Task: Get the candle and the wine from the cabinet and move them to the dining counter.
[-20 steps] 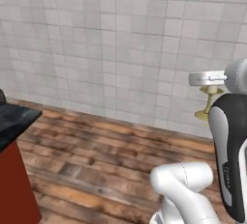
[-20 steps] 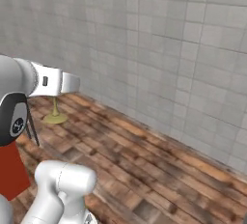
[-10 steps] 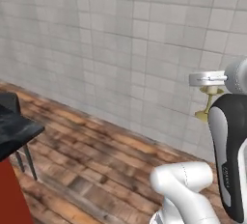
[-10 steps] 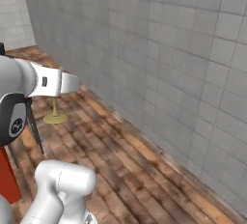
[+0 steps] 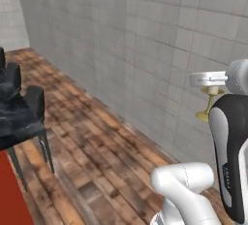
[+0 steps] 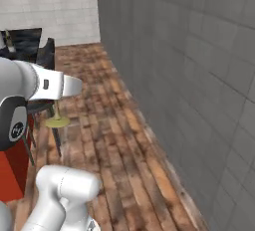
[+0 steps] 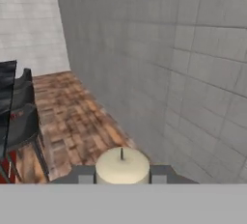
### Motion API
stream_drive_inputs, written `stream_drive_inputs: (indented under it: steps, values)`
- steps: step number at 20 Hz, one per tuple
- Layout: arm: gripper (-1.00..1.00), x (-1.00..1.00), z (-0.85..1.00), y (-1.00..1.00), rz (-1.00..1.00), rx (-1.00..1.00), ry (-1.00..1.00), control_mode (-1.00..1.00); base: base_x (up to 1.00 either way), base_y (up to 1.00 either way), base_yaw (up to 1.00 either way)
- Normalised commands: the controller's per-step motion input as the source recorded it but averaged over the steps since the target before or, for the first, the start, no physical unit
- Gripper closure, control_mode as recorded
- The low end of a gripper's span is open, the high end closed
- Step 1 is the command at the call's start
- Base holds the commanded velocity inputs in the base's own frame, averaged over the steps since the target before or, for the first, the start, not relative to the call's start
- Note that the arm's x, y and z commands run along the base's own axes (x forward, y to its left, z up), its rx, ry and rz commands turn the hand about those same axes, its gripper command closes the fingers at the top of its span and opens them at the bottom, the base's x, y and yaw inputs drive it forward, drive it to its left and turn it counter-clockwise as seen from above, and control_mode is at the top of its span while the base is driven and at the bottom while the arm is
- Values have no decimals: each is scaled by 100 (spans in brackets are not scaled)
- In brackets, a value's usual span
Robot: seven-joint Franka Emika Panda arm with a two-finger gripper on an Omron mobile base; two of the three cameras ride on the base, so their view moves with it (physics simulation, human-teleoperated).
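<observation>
The candle [image 7: 122,166], a cream stub with a dark wick, sits between the two dark fingertips of my gripper [image 7: 122,175], which is shut on it. In the left base view the gripper [image 5: 212,87] holds it high at the right, and the brass stem and round foot [image 5: 208,108] hang below the hand. The brass foot [image 6: 57,121] shows the same way in the right base view. The dining counter [image 5: 12,122], a black marble slab on a red base [image 6: 12,169], lies to the left. The cabinet is out of view.
A grey tiled wall [image 5: 145,49] runs close along the right, over a wooden plank floor [image 5: 97,141]. Dark stools [image 5: 38,104] [image 6: 47,51] [image 7: 21,121] on thin legs stand beside the counter, between it and the arm.
The whole picture has swung as the base turns: the wall now runs off at an angle and the counter and stools have come in at the left. The candle stays in the gripper.
</observation>
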Motion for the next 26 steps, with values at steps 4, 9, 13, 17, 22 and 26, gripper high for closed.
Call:
stream_drive_inputs:
  steps: [4,9,13,17,22,26]
  values:
    - [100,0,0,0,0,0,0,100,67,-66,60]
    - [100,0,0,0,0,0,0,100,86,-77,51]
    - [100,0,0,0,0,0,0,100,99,-93,41]
    - [100,0,0,0,0,0,0,100,100,-95,29]
    - [100,0,0,0,0,0,0,100,100,-75,15]
    - [100,0,0,0,0,0,0,100,100,-40,12]
